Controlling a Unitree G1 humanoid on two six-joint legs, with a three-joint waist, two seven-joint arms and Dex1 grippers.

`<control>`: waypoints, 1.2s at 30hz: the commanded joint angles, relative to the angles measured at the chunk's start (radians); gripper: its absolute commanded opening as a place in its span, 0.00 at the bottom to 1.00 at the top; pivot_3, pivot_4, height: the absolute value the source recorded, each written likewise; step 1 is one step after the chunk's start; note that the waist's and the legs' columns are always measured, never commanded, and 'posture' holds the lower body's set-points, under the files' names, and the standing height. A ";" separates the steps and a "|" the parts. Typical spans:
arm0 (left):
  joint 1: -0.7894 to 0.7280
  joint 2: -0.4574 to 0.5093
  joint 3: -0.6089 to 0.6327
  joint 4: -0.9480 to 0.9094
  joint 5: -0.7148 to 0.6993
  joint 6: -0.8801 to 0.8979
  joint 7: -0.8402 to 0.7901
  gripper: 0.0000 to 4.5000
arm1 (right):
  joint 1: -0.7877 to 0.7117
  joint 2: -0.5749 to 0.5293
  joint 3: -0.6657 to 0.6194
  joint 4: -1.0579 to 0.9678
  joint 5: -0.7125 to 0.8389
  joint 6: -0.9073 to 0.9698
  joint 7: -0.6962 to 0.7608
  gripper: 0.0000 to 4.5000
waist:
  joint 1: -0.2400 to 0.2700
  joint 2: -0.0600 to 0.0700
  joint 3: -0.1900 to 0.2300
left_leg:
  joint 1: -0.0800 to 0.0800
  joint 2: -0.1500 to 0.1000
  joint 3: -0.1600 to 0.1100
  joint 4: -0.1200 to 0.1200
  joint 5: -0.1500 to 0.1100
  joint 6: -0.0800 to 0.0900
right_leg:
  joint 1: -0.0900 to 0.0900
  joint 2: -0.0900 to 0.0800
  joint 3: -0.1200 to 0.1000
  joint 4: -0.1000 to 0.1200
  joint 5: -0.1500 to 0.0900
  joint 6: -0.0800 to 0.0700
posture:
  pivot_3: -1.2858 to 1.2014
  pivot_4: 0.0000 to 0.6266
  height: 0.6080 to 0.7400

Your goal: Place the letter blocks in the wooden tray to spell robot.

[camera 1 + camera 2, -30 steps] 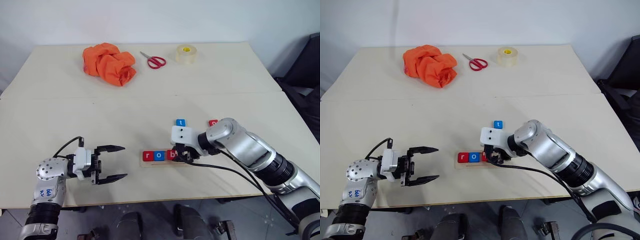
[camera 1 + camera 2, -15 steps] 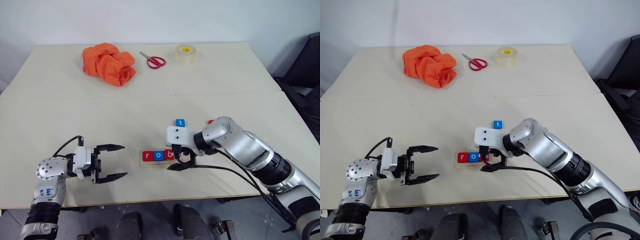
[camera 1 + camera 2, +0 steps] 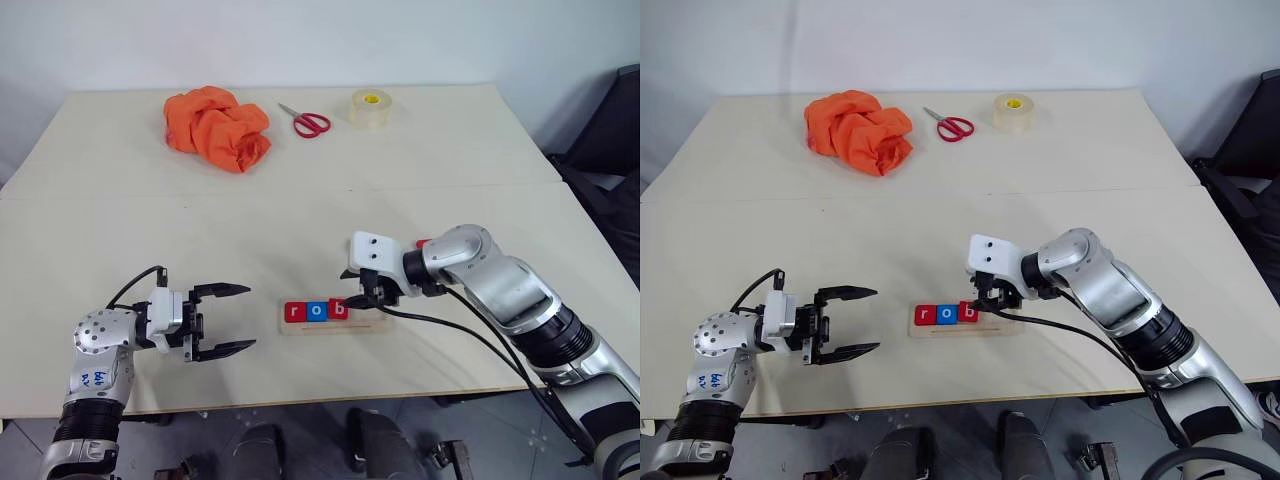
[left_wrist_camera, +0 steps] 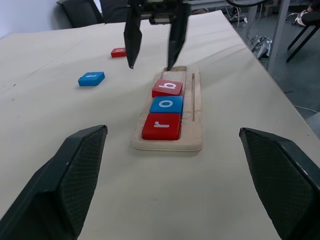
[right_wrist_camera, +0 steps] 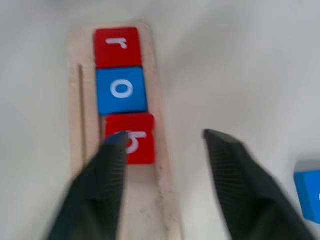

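Right claw [image 4: 152, 47] fingers apart, empty, over tray [image 4: 196, 107] holding r, o, b. Left claw [image 3: 225, 320] apart, empty. Arm hides most of red tile [image 3: 424, 243].

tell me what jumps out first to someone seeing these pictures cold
Three letter blocks, red r, blue o, red b, sit in a row in the wooden tray near the table's front edge, with the right gripper open just above its bare end. An orange cloth, red scissors and a tape roll lie along the far side.
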 commanded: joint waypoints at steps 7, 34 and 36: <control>0.032 0.005 0.021 -0.034 -0.018 -0.005 0.013 1.00 | 0.003 0.048 0.018 0.077 -0.060 -0.101 0.021 0.00 | 0.000 0.000 0.000 | 0.000 0.000 0.000 0.000 0.000 0.000 | 0.000 0.000 0.000 0.000 0.000 0.000 | 0.52 0.24 1.00; -0.044 -0.017 -0.007 0.055 0.000 -0.028 -0.002 1.00 | 0.229 -0.078 -0.299 -0.065 0.043 -0.051 -0.023 0.66 | 0.006 0.000 0.000 | 0.000 0.000 0.001 0.000 0.000 0.000 | 0.000 0.000 0.000 -0.001 0.000 0.000 | 0.52 0.24 1.00; -0.050 -0.020 -0.010 0.065 0.002 -0.031 -0.012 1.00 | 0.276 -0.091 -0.364 -0.069 0.049 -0.038 -0.067 0.82 | 0.006 0.000 0.000 | 0.000 0.000 0.001 0.001 0.000 0.000 | 0.000 0.000 0.000 0.000 0.000 0.000 | 0.52 0.24 1.00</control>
